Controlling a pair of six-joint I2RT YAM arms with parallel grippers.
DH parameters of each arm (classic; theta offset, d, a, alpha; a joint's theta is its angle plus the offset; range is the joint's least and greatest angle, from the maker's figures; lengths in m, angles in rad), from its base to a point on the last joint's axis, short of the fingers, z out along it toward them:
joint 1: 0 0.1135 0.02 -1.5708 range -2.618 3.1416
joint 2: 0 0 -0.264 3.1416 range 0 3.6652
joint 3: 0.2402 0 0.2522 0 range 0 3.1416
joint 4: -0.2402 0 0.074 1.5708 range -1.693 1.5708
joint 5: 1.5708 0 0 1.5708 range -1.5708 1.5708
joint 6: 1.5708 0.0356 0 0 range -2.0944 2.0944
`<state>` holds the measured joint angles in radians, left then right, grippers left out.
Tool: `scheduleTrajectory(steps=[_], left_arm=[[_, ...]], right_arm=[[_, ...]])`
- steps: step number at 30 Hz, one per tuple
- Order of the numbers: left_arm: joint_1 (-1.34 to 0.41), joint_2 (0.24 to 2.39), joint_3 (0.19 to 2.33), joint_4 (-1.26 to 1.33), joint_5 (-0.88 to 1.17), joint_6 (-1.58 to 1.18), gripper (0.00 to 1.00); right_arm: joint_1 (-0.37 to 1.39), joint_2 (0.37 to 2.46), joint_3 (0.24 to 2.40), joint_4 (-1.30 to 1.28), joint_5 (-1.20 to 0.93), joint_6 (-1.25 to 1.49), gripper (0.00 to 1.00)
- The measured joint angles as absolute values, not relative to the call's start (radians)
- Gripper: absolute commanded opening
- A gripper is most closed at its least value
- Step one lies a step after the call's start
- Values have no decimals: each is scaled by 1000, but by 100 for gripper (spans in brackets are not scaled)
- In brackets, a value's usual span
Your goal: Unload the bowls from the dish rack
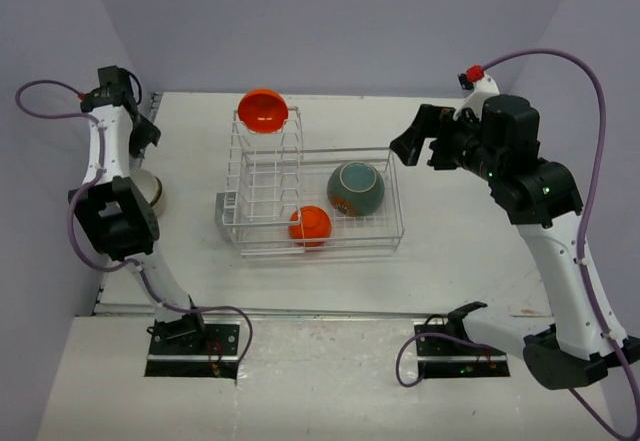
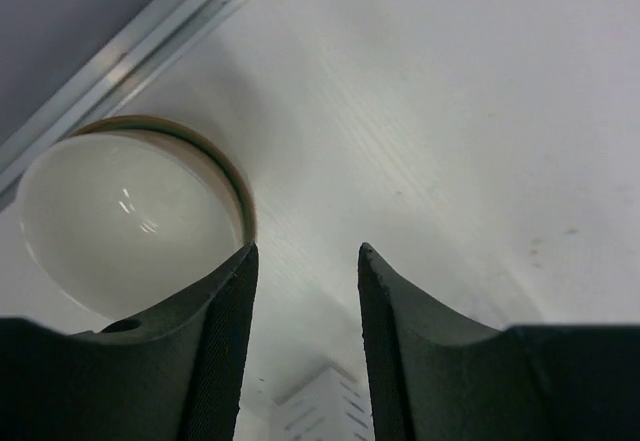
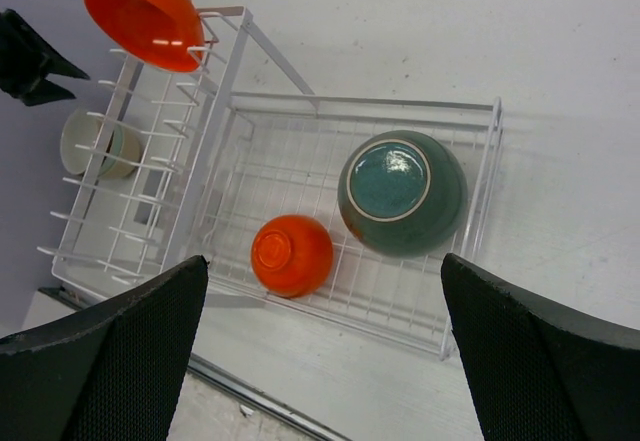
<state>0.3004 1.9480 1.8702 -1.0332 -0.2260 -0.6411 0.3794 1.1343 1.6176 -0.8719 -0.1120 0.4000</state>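
The wire dish rack (image 1: 380, 236) stands mid-table. A bright orange bowl (image 1: 263, 110) rests tilted on top of its upright slots. In the basket a dark teal bowl (image 1: 355, 188) and a small orange bowl (image 1: 310, 225) lie upside down. The right wrist view shows the rack (image 3: 360, 103), the top orange bowl (image 3: 145, 19), the teal bowl (image 3: 402, 193) and the small orange bowl (image 3: 291, 254). A cream bowl (image 1: 152, 189) sits on the table left of the rack. My left gripper (image 2: 305, 256) is part open and empty, raised near the cream bowl (image 2: 130, 216). My right gripper (image 1: 408, 143) hovers open above the rack's right end.
The table's left edge rail (image 2: 150, 41) runs close behind the cream bowl. The left arm (image 1: 110, 211) stands beside that bowl. Purple walls close in the table at the back and sides.
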Motion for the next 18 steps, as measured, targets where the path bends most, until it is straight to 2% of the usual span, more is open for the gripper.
scheduleTrajectory(steps=[4,8,13,18], left_arm=[[301,1870,1949,-1019,-87,-690,42],[298,1736,1959,-925,129,-812,43],[251,1412,1682,-685,336,-1072,42],[97,1173,1344,-371,394,-1413,41]], right_arm=[[379,1161,1668,-909,-86,400,99],[380,1172,1685,-929,-71,403,99],[381,1129,1639,-927,-70,420,99],[388,1069,1604,-928,-70,450,99]])
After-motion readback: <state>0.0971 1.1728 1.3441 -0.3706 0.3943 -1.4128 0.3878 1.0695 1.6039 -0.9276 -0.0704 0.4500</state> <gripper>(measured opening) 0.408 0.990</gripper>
